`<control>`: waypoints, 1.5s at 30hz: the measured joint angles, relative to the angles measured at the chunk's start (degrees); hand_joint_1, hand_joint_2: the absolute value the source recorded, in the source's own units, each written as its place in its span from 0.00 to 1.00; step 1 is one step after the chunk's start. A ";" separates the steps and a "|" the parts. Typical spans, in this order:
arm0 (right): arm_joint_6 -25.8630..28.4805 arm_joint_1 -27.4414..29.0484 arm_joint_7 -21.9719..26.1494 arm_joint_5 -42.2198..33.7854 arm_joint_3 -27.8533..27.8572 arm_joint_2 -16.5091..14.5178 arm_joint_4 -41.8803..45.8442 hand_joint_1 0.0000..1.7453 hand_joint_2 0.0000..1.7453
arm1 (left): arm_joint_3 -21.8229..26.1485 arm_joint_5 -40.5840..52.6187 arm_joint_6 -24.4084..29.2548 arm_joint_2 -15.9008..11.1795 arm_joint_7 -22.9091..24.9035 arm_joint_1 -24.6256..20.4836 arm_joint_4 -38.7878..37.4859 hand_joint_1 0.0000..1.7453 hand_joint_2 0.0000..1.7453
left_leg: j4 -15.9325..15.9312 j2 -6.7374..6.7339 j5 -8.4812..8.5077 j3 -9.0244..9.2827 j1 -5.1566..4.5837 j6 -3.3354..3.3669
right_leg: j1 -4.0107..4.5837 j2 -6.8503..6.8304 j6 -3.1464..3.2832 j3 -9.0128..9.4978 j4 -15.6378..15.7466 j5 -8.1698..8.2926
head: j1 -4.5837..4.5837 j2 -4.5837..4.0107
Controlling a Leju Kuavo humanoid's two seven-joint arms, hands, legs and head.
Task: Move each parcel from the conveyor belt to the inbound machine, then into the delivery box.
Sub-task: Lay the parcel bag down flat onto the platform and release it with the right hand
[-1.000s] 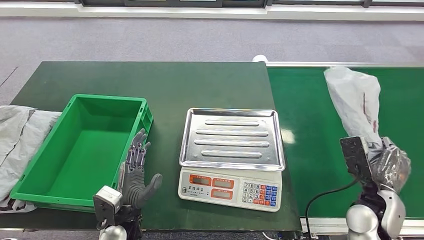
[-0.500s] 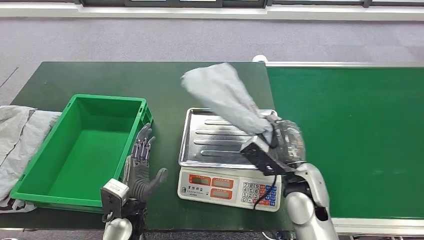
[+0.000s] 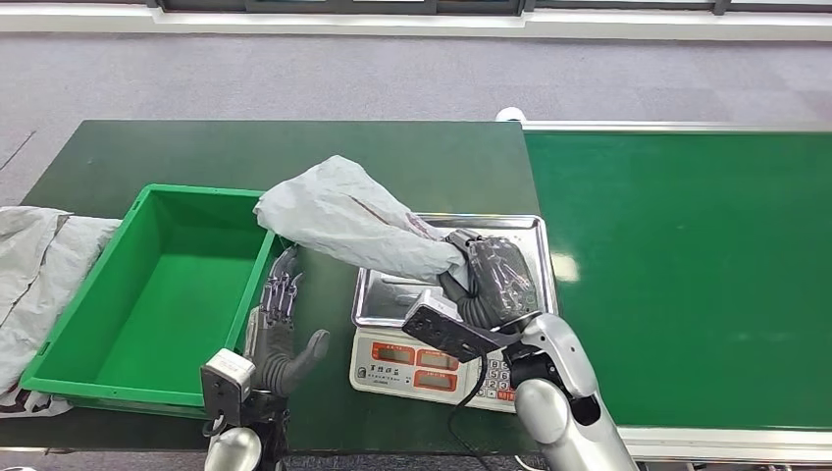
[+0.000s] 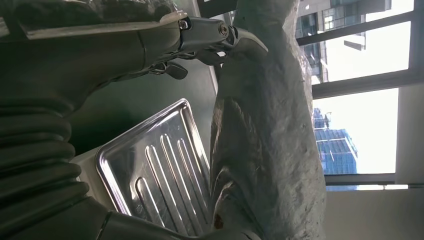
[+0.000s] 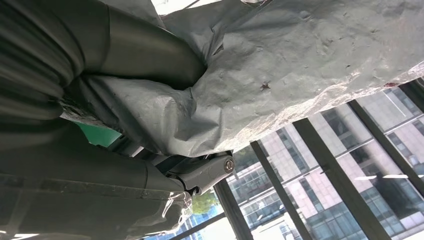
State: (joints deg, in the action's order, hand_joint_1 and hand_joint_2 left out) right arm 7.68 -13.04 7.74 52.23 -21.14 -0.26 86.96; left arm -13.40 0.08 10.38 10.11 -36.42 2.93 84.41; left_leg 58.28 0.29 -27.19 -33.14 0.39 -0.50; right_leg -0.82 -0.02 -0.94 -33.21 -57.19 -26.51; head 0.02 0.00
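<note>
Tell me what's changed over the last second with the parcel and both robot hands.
The right robot hand, gripping the grey parcel throughout, carried it left from the conveyor belt to above the scale's tray, the bag's free end now reaching toward the green box. The left robot hand stayed open beside the box, holding nothing.

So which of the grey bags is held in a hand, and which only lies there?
The grey parcel above the scale tray is gripped by the right hand. The other grey bags lie untouched left of the green box.

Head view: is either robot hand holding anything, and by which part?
The right robot hand grips the grey parcel by its near end, over the scale tray. The left robot hand holds nothing.
</note>
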 joint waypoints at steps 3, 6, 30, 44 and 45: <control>-0.18 -0.02 -0.24 -0.01 -0.08 0.17 -0.56 0.46 1.00 | -0.01 -0.16 0.03 -0.09 0.05 0.01 -0.04 0.00 1.00 | 0.00 0.00 0.00 0.00 0.00 0.00 | 0.00 0.00 0.00 -0.01 -0.01 0.00 | 0.00 0.00; -0.77 -0.02 -1.21 0.58 -0.08 0.31 -1.31 0.11 1.00 | -0.07 -0.55 0.15 -0.19 0.08 0.01 -0.16 0.00 1.00 | 0.00 0.00 0.00 0.00 0.00 0.00 | 0.01 0.00 0.00 -0.01 -0.01 0.00 | 0.00 0.00; 0.23 0.75 -5.77 3.98 -0.13 0.83 -4.09 0.00 1.00 | -0.63 -1.04 1.04 -0.67 0.16 0.01 -0.66 0.00 1.00 | 0.00 -0.02 0.00 0.00 0.00 0.00 | 0.00 0.02 0.00 -0.04 -0.01 0.00 | 0.00 0.00; 6.64 5.45 8.43 -15.92 1.07 0.96 5.86 0.00 1.00 | -0.66 -1.04 1.14 -0.69 0.14 0.02 -0.93 0.00 1.00 | 0.01 -0.03 -0.04 -0.01 0.00 -0.02 | 0.00 0.05 0.01 -0.07 0.00 -0.01 | 0.00 0.00; 6.64 5.67 8.47 -15.99 1.15 0.98 6.40 0.00 1.00 | -0.66 -1.04 1.14 -0.68 0.14 0.02 -0.93 0.00 1.00 | 0.01 -0.03 -0.04 -0.01 0.00 -0.02 | 0.00 0.05 0.01 -0.06 0.00 -0.01 | 0.00 0.00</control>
State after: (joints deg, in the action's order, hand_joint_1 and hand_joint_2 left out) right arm 14.33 -7.37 16.21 36.23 -19.99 0.72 93.36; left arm -14.05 -0.96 11.52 9.43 -36.28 2.95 83.47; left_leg 58.29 0.26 -27.22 -33.15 0.39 -0.52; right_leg -0.82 0.03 -0.94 -33.28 -57.19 -26.52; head 0.02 0.00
